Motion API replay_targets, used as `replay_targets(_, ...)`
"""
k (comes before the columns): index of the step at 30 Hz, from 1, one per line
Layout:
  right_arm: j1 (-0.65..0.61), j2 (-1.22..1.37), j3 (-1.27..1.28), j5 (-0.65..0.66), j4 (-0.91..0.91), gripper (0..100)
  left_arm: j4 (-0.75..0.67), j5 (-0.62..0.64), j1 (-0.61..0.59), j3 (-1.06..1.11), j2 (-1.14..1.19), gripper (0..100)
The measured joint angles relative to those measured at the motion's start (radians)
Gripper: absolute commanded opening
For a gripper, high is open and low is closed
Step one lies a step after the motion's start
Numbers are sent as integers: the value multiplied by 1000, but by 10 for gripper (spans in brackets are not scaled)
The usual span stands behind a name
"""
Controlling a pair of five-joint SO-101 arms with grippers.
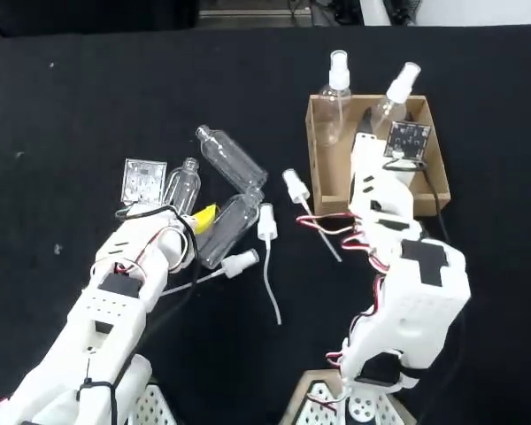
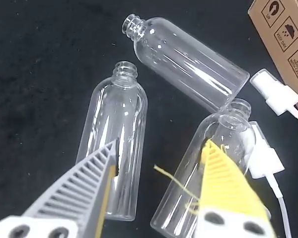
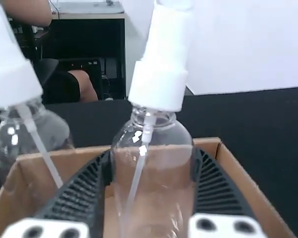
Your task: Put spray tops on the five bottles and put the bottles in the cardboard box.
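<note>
Clamping a capped bottle (image 3: 151, 144) at the cardboard box (image 3: 74, 156) with the right hand (image 3: 150, 171), hovering the released left hand (image 2: 160, 146) just beside an uncapped bottle (image 1: 233, 228) lying neck toward one o'clock.

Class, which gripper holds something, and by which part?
The right gripper holds a capped bottle by its body, jaws either side, in the box. The left gripper holds nothing.

Pretty sure I'm working in a lab or office-type workroom here. The table (image 1: 88, 88) is draped in black cloth, a plain white wall (image 3: 248, 44) runs behind it, a dark desk (image 3: 97, 49) stands at the back, and loose cables (image 1: 332, 11) lie past the table's far edge.
</note>
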Motion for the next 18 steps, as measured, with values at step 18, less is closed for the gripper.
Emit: replay_targets(18, -11, -2, 17, 0, 0, 161, 0, 0, 0, 0, 0, 263)
